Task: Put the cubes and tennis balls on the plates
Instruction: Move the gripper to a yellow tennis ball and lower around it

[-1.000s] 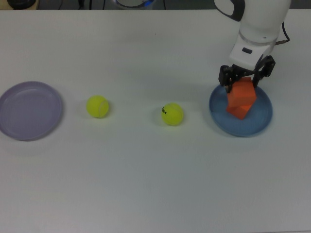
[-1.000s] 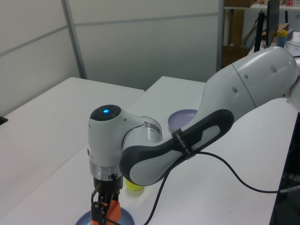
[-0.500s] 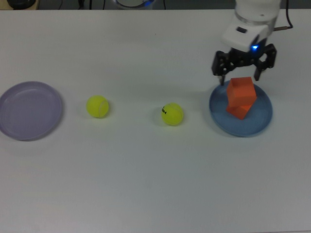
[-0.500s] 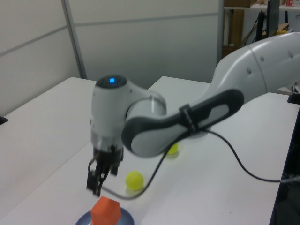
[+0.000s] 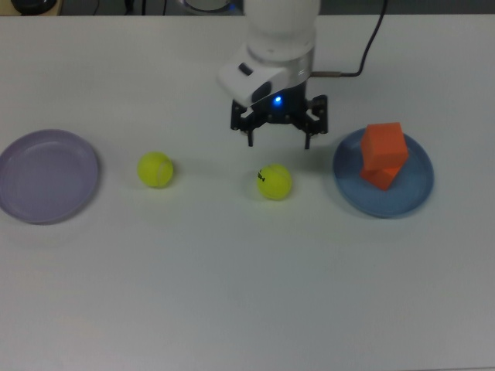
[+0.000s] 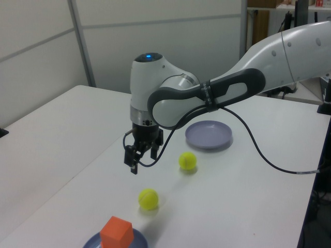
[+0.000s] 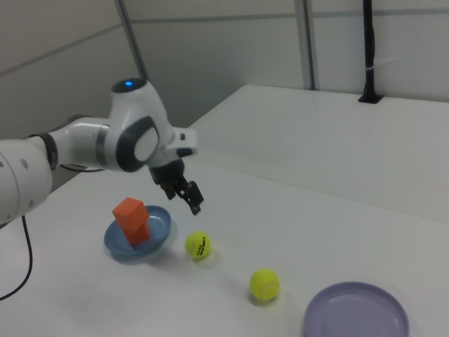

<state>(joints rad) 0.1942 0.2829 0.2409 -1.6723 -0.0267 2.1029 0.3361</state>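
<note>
My gripper (image 5: 278, 141) hangs above the table (image 5: 232, 294), fingers spread wide, holding and touching nothing. A marked tennis ball (image 5: 274, 182) lies just below it in the top view; the other ball (image 5: 155, 169) sits toward the lavender plate (image 5: 46, 176). Both orange cubes (image 5: 384, 154) are stacked on the blue plate (image 5: 418, 189).

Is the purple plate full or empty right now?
Empty. The purple plate shows only bare surface in the top view; both balls sit on the table, and the cubes are stacked on the blue plate.
</note>
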